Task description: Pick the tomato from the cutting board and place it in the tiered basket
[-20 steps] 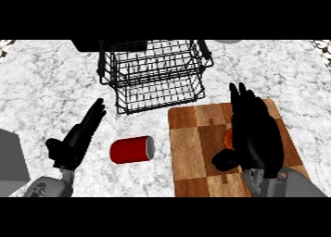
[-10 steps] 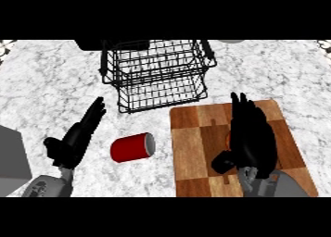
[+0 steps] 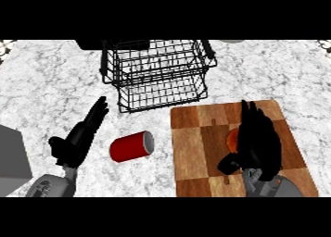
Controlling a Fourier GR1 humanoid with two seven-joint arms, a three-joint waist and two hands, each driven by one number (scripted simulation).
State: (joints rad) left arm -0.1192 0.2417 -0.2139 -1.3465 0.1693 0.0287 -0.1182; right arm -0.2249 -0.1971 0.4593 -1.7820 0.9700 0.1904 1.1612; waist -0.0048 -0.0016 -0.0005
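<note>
A: Status of the right hand [image 3: 258, 143]?
B: It lies over the wooden cutting board [image 3: 195, 152], palm down. Its fingers [image 3: 250, 113] run nearly straight toward the far edge of the board; the thumb [image 3: 228, 165] sticks out at the left.
A: Location of the tomato [image 3: 231, 139]?
B: On the cutting board, mostly hidden under the right hand. Only a reddish-orange edge shows at the hand's left side. I cannot tell whether the fingers have closed on it.
A: Left hand [image 3: 77, 139]?
B: Above the marble tabletop [image 3: 51, 83], left of a red cup [image 3: 131, 146] lying on its side. Fingers straight, holding nothing.
A: The tiered basket [image 3: 157, 74]?
B: Black wire, at the far side of the tabletop, just beyond the board's far left corner.
</note>
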